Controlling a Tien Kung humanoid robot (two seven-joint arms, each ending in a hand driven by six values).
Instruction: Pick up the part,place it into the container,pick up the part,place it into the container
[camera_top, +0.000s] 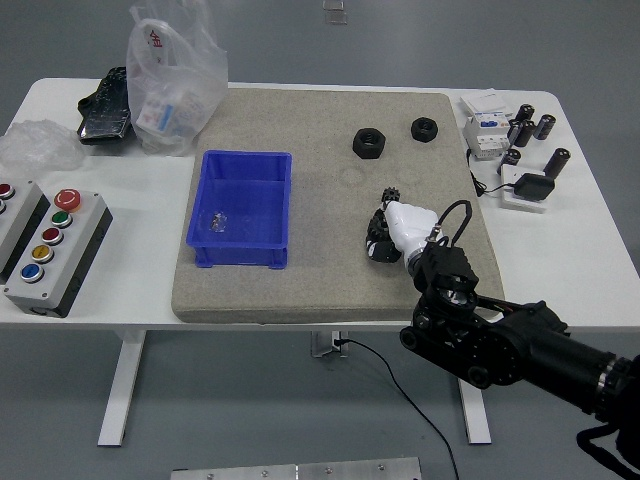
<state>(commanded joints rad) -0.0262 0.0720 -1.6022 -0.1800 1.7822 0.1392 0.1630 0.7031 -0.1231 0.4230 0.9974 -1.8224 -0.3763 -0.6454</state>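
White-shelled right hand (388, 228), fingers curled down, grasping nothing visible, at six o'clock from two black hexagonal nuts (368, 143); approach nearer nut squarely, then carry to nine-o'clock blue plastic bin (243, 168).

We see bare mat right of the blue bin (241, 208), two black nuts (369, 143) well beyond, plastic bag (172, 85) crowding its far-left corner, button box (55, 251) blocking its left.
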